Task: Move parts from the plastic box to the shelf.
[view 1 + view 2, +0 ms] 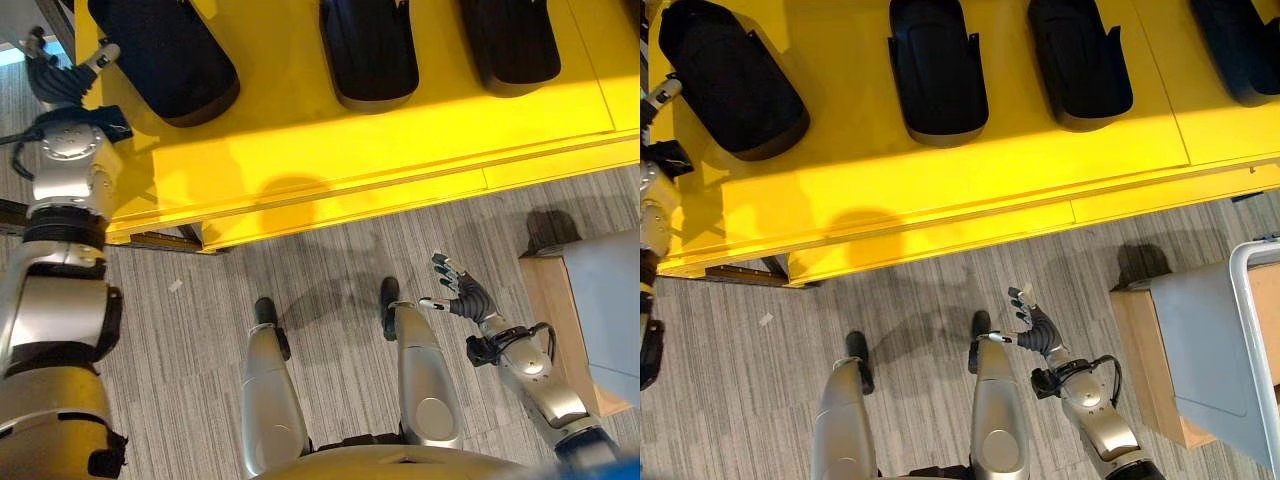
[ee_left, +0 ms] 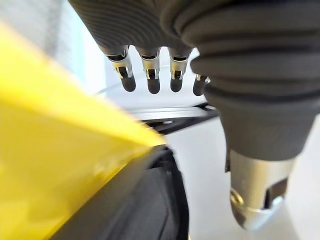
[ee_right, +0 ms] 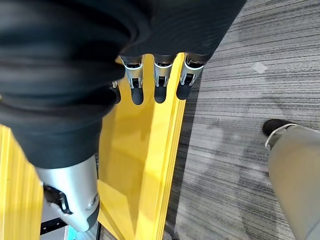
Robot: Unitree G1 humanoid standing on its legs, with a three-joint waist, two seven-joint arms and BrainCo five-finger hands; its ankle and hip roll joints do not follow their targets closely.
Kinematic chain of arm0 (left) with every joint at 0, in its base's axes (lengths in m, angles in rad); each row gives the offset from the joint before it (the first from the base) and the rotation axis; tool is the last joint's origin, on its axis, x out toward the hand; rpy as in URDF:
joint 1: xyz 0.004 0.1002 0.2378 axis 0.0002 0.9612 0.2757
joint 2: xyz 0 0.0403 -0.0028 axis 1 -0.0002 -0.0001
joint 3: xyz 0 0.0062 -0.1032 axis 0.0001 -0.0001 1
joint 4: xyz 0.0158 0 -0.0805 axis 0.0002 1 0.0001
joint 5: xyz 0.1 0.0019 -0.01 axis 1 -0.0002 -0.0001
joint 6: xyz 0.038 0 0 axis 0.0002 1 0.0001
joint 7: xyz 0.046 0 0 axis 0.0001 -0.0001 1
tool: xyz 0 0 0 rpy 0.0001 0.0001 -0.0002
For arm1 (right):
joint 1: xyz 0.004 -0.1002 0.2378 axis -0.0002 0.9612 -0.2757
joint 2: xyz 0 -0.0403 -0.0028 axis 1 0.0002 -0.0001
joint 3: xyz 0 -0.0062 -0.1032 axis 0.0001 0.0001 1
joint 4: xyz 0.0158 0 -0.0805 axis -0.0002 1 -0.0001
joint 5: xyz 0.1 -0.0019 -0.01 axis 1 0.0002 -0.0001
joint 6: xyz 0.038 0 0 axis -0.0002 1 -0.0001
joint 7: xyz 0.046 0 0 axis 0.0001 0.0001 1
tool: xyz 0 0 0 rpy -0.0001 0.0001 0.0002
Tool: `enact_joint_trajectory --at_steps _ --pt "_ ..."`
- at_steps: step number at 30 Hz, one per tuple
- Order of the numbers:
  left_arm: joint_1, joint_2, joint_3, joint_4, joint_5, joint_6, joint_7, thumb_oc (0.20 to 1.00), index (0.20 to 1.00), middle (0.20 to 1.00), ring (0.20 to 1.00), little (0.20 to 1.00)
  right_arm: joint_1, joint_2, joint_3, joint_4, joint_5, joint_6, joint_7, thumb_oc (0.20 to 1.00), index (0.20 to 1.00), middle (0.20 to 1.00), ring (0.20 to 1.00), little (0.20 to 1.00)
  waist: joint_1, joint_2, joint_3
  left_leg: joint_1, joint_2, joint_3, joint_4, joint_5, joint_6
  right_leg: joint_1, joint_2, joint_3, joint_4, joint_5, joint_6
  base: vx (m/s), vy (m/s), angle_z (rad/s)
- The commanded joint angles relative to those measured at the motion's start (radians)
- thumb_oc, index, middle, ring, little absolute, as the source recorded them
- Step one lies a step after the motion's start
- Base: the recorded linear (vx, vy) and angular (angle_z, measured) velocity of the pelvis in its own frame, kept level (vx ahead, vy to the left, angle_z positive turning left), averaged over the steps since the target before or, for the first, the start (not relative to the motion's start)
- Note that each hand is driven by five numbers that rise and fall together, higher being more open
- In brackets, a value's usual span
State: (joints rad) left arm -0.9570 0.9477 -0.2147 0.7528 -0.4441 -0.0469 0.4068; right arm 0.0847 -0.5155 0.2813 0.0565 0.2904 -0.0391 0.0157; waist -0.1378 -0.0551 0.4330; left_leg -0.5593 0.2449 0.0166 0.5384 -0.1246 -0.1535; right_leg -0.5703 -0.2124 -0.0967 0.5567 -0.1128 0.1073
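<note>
Four black parts lie on the yellow shelf [image 1: 940, 180], spaced apart in a row along its far side: one at the left end [image 1: 730, 80], a second [image 1: 937, 70], a third [image 1: 1080, 62], and a fourth [image 1: 1238, 40] cut by the right edge of the right eye view. Each rests flat with its long side running near to far, which looks like a tidy way of leaving room for more.

The left hand [image 1: 62, 72] is raised beside the left end of the shelf, close to the leftmost part. In its wrist view the fingers [image 2: 150, 80] hang straight and relaxed with the thumb [image 2: 257, 192] apart, and nothing is in them; my guess is that it has no load at this moment.

The right hand [image 1: 1032, 322] hangs low over the grey floor [image 1: 920, 290], near the shelf's front edge, fingers loosely spread and empty.

To the right stands a wooden stand [image 1: 1145, 345] carrying a pale grey box [image 1: 1205, 330], likely the plastic box that the parts come from. Its inside cannot be seen.
</note>
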Motion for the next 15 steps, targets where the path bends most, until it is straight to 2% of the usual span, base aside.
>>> enact_joint_trajectory --at_steps 1,4,5,6,7,8,9,10,11,12,13,15 --pt "0.067 0.087 0.026 -0.139 0.182 -0.028 0.052 1.0 1.0 1.0 1.0 1.0 0.044 -0.037 -0.061 -0.053 0.029 -0.054 0.013 1.0 1.0 1.0 1.0 1.0 0.016 0.013 -0.049 0.038 0.038 0.034 -0.02 0.006 -0.005 0.056 -0.044 0.022 -0.015 -0.026 0.057 0.0 0.0 0.0" --pt "0.145 0.108 0.068 -0.245 0.306 -0.03 0.08 1.0 1.0 1.0 1.0 1.0 0.051 -0.039 -0.081 -0.049 0.03 -0.061 0.023 1.0 1.0 1.0 1.0 1.0 0.019 0.014 -0.045 0.046 0.035 0.035 -0.029 0.029 0.0 0.064 -0.044 0.023 -0.024 -0.009 0.053 -0.02 0.002 0.0" --pt "0.149 0.107 0.07 -0.246 0.306 -0.03 0.08 1.0 1.0 1.0 1.0 1.0 0.052 -0.04 -0.08 -0.049 0.03 -0.061 0.023 1.0 1.0 1.0 1.0 1.0 0.019 0.016 -0.047 0.058 0.037 0.035 -0.025 0.004 -0.006 0.075 -0.045 0.021 -0.017 -0.031 0.058 0.02 0.004 0.04" --pt "0.157 0.106 0.081 -0.263 0.32 -0.032 0.085 1.0 1.0 1.0 1.0 1.0 0.054 -0.041 -0.083 -0.049 0.03 -0.061 0.025 1.0 1.0 1.0 1.0 1.0 0.019 0.015 -0.044 0.051 0.036 0.036 -0.032 0.029 -0.001 0.068 -0.044 0.024 -0.025 -0.01 0.053 0.09 0.008 0.03" --pt "0.167 0.104 0.085 -0.282 0.343 -0.03 0.091 1.0 1.0 1.0 1.0 1.0 0.057 -0.043 -0.083 -0.047 0.028 -0.061 0.028 1.0 1.0 1.0 1.0 1.0 0.018 0.017 -0.046 0.068 0.038 0.037 -0.03 0.004 -0.007 0.082 -0.045 0.023 -0.021 -0.031 0.058 -0.06 0.007 0.02" --pt "0.173 0.089 0.088 -0.301 0.363 -0.035 0.095 1.0 1.0 1.0 1.0 1.0 0.061 -0.044 -0.086 -0.052 0.029 -0.064 0.032 1.0 1.0 1.0 1.0 1.0 0.016 0.017 -0.042 0.064 0.037 0.04 -0.038 0.029 -0.003 0.079 -0.045 0.026 -0.032 -0.007 0.054 0.1 0.004 0.01" --pt "0.174 0.089 0.087 -0.301 0.363 -0.034 0.095 1.0 1.0 1.0 1.0 1.0 0.062 -0.044 -0.085 -0.051 0.029 -0.063 0.032 1.0 1.0 1.0 1.0 1.0 0.016 0.018 -0.045 0.076 0.038 0.04 -0.034 0.005 -0.009 0.089 -0.046 0.024 -0.025 -0.03 0.059 -0.06 -0.002 0.02" --pt "0.178 0.078 0.09 -0.311 0.366 -0.039 0.093 1.0 1.0 1.0 1.0 1.0 0.064 -0.043 -0.088 -0.051 0.028 -0.064 0.034 1.0 1.0 1.0 1.0 1.0 0.015 0.018 -0.043 0.069 0.036 0.042 -0.042 0.03 -0.004 0.081 -0.044 0.025 -0.035 -0.006 0.055 0.0 0.0 0.0" --pt "0.175 0.071 0.085 -0.318 0.382 -0.037 0.097 1.0 1.0 1.0 1.0 1.0 0.067 -0.043 -0.087 -0.049 0.028 -0.065 0.034 1.0 1.0 1.0 1.0 1.0 0.013 0.017 -0.044 0.074 0.036 0.044 -0.047 0.031 -0.004 0.084 -0.044 0.025 -0.038 -0.005 0.055 0.0 0.0 0.0" --pt "0.172 0.063 0.08 -0.324 0.397 -0.033 0.101 1.0 1.0 1.0 1.0 1.0 0.068 -0.043 -0.087 -0.049 0.027 -0.065 0.035 1.0 1.0 1.0 1.0 1.0 0.012 0.018 -0.046 0.089 0.038 0.044 -0.047 0.008 -0.011 0.096 -0.045 0.024 -0.033 -0.027 0.06 0.0 0.0 0.0" --pt "0.171 0.059 0.078 -0.332 0.411 -0.033 0.102 1.0 1.0 1.0 1.0 1.0 0.068 -0.042 -0.089 -0.05 0.026 -0.067 0.034 1.0 1.0 1.0 1.0 1.0 0.011 0.017 -0.044 0.079 0.036 0.047 -0.054 0.033 -0.005 0.086 -0.044 0.026 -0.042 -0.005 0.055 0.01 -0.011 -0.04" --pt "0.164 0.027 0.072 -0.348 0.412 -0.037 0.099 1.0 1.0 1.0 1.0 1.0 0.071 -0.042 -0.092 -0.051 0.027 -0.067 0.033 1.0 1.0 1.0 1.0 1.0 0.006 0.017 -0.044 0.084 0.038 0.05 -0.059 0.035 -0.006 0.085 -0.042 0.03 -0.044 -0.002 0.055 -0.03 -0.011 -0.04"
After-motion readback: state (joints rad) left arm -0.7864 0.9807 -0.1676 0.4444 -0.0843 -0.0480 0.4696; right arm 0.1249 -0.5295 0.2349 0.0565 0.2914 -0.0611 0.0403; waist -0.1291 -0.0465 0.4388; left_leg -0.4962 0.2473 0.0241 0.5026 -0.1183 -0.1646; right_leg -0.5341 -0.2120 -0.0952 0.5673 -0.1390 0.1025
